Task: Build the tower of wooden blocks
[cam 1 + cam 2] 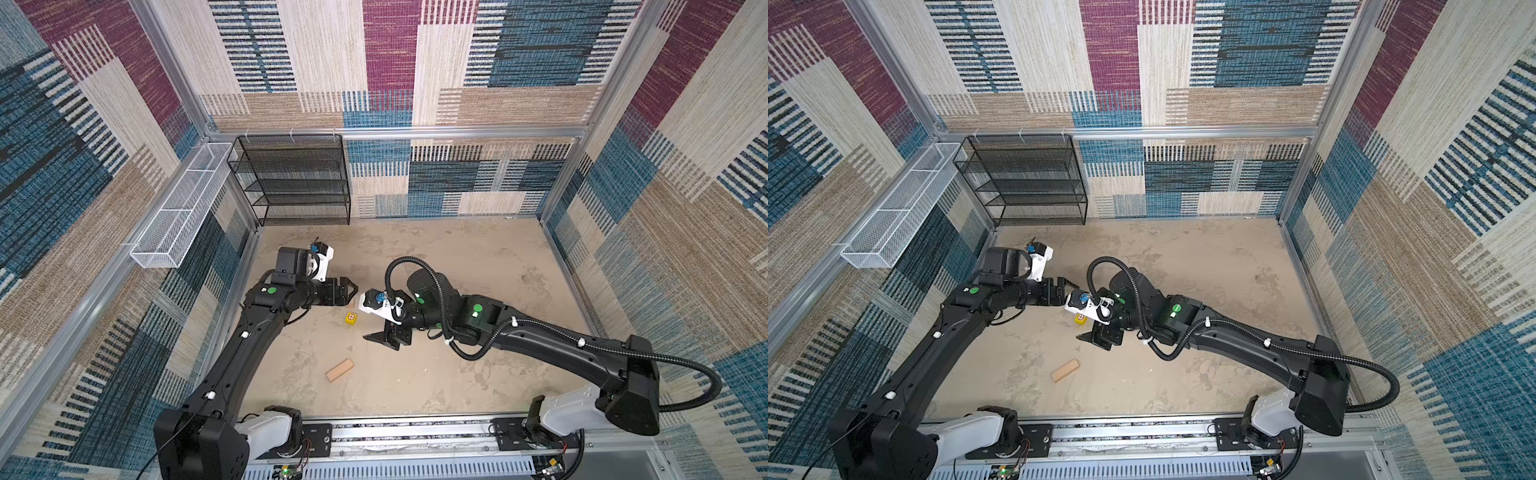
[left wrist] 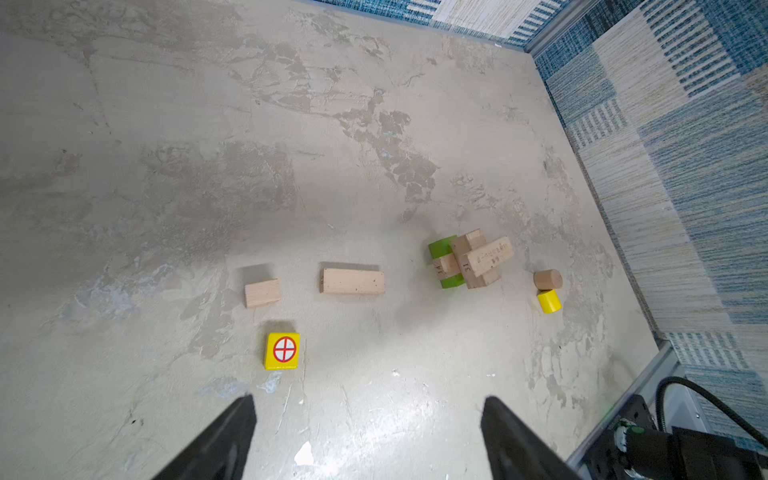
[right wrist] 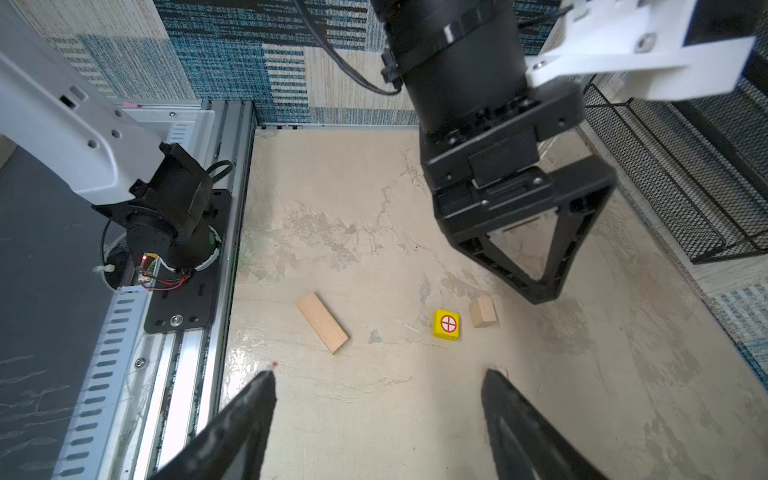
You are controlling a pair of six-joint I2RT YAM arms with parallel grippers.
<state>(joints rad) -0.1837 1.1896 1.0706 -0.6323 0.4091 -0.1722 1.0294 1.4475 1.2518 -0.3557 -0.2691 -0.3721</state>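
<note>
Two grippers hang over a mottled, cracked beige floor [image 1: 478, 257], each with its black pointed jaws spread and nothing between them: the left gripper [image 2: 369, 402] and the right gripper [image 3: 379, 374].

Nearest the aluminium front rail [image 1: 415, 432], at lower centre in both top views, a plain tan brick [image 1: 340, 370] lies flat and askew, smooth-faced with square ends. Farther in, near mid-frame, sits a glossy yellow cube [image 1: 351, 318] with a red crossed circle on a white disc. Just behind it, under the left gripper, is a small tan cube [image 2: 262, 293].

In the left wrist view a second tan brick [image 2: 352, 281] lies near that small cube, not touching it. Past it stands the wood block tower [image 2: 471, 259]: a green oblong block [image 2: 440, 249] at the bottom, partly covered by tan bricks laid crosswise, some stamped with dark numbers. Beyond the tower a tan round piece [image 2: 547, 279] sits just beside a yellow cylinder [image 2: 549, 301].

Against the back wall, at upper left in the top views, stands a black mesh shelf unit [image 1: 291, 178] with several tiers. On the left wall hangs a long white wire basket [image 1: 183, 208], split by dividers.
</note>
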